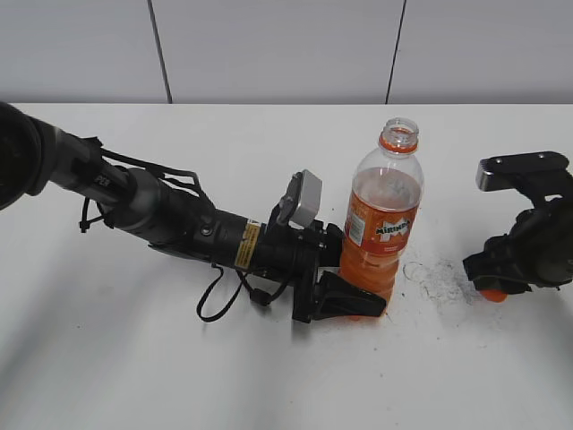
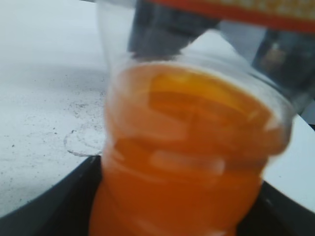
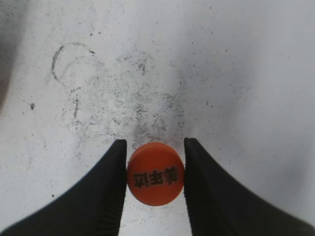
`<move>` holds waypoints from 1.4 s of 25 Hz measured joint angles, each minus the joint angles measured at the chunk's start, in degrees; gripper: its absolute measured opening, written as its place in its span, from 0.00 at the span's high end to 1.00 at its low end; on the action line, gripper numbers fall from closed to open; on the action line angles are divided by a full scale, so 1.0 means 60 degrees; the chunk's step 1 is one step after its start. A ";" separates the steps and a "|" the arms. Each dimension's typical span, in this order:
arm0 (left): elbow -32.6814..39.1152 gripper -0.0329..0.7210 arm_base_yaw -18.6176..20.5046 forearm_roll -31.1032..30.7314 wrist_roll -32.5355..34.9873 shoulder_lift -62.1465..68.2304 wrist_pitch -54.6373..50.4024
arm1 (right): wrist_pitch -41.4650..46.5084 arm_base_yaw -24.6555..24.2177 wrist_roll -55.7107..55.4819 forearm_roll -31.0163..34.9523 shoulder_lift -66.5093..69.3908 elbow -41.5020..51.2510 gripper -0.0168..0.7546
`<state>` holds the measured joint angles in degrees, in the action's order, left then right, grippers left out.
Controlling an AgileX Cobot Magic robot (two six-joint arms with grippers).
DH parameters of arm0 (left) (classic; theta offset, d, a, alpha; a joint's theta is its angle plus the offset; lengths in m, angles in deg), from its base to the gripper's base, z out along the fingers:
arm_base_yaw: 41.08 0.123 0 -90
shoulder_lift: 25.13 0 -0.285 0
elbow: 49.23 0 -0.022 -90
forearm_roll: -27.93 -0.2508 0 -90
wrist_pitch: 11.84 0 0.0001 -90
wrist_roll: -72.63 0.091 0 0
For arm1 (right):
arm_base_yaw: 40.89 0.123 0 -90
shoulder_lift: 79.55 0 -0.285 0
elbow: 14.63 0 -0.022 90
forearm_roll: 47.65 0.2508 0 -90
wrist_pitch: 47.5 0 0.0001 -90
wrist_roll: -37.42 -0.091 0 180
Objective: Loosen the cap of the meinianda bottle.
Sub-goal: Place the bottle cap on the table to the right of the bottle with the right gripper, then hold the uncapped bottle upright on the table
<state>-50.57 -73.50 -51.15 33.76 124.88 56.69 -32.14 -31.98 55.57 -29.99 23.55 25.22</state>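
Already the cap (image 3: 155, 173) sits pinched in the right gripper (image 3: 155, 177) low over the table (image 1: 269, 376), while the left gripper (image 1: 354, 305) clamps the open bottle (image 1: 383, 219) upright, so any jolt could slop drink out.

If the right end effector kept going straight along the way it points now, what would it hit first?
Probably the table. The right end effector, shut on the cap, points down at the scuffed white surface, with nothing else in line. How far above it the cap hangs is unclear.
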 joint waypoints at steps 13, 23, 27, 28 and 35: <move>0.0000 0.21 0.0000 -0.0010 0.0000 0.0000 0.0000 | -0.0734 0.0000 0.0000 0.0098 0.0758 0.0000 0.62; 0.0000 0.21 0.0000 -0.0099 0.0000 0.0000 0.0000 | -0.0456 0.0000 0.0000 0.0737 0.0758 0.0000 0.27; 0.0000 0.08 0.0009 -0.0250 0.0000 0.0000 0.0009 | -0.0013 0.0000 0.0000 0.1001 0.0758 0.0000 0.25; 0.0000 0.06 0.0018 -0.0282 0.0000 0.0000 0.0009 | 0.0043 0.0000 0.0000 0.1022 0.0758 0.0000 0.25; 0.0000 0.05 0.0227 -0.1062 -0.0056 -0.0018 -0.0284 | 0.0098 0.0000 0.0000 0.1043 0.0294 0.0000 0.25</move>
<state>-50.57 -72.13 -57.52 33.42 124.77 54.99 -31.55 -31.98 55.57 -23.73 25.31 25.23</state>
